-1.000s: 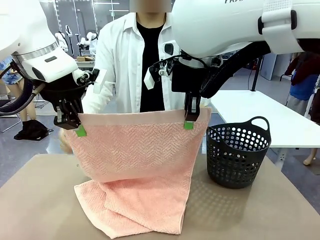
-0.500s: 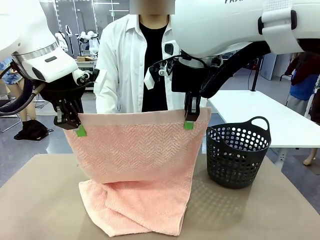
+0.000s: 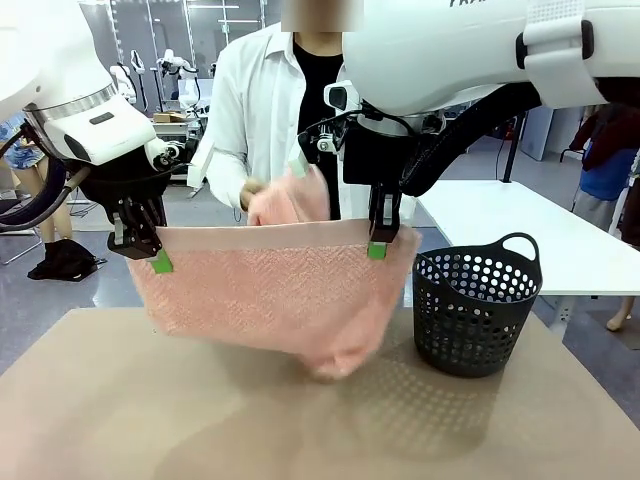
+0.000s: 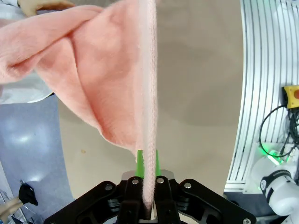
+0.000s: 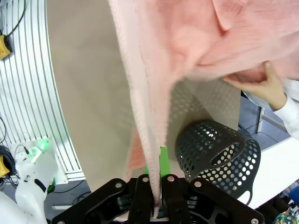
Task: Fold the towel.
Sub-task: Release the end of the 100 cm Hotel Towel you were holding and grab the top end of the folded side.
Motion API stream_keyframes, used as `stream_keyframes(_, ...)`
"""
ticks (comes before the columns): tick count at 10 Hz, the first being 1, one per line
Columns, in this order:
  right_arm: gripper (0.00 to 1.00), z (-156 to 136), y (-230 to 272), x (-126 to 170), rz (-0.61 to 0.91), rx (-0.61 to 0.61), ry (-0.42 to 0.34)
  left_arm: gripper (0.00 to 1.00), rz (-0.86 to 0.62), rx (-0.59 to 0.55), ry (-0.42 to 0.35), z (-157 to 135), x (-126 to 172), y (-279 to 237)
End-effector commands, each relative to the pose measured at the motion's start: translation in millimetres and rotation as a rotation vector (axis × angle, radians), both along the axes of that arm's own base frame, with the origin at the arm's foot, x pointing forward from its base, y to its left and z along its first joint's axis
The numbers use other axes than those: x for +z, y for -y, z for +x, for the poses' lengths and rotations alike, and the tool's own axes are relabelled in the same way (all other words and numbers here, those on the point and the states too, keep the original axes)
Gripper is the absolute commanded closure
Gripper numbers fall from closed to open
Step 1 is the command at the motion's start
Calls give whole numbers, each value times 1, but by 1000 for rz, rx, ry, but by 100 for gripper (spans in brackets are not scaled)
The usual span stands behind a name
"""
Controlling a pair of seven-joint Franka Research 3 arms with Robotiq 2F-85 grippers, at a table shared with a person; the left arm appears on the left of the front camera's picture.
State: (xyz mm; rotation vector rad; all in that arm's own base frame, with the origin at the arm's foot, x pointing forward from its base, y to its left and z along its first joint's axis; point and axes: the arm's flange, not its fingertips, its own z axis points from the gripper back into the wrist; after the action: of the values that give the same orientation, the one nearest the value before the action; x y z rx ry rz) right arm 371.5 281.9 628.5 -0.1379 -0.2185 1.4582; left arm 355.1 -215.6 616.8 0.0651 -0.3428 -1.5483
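Front view: the left gripper (image 3: 156,256) and the right gripper (image 3: 377,244) each clamp a top corner of the towel (image 3: 270,290), which hangs stretched between them above the table (image 3: 100,400). The person's hand (image 3: 252,192) holds towel cloth up at the far side. A black basket (image 3: 475,315) stands to the right.

Left wrist view: the left gripper (image 4: 145,184) pinches the towel (image 4: 103,79) by its edge.

Right wrist view: the right gripper (image 5: 155,184) pinches the towel (image 5: 149,70) by its edge, and the person's hand (image 5: 261,86) grips the cloth near the black basket (image 5: 219,149).
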Motion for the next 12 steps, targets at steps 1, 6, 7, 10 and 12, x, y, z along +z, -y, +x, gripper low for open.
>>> stream_keyframes(1, 100, -1, 0, 0, -12, 7, 7, 100, 0, -3, 0, 0, 0, 0)
stream_keyframes(6, 100, -1, 0, 0, -12, 7, 7, 100, 0, -3, 0, 0, 0, 0)
stream_keyframes(7, 100, -1, 0, 0, -12, 7, 7, 100, 0, -3, 0, 0, 0, 0)
stream_keyframes(10, 100, -1, 0, 0, -12, 7, 7, 100, 0, -3, 0, 0, 0, 0)
stream_keyframes(12, 100, -1, 0, 0, -12, 7, 7, 100, 0, -3, 0, 0, 0, 0)
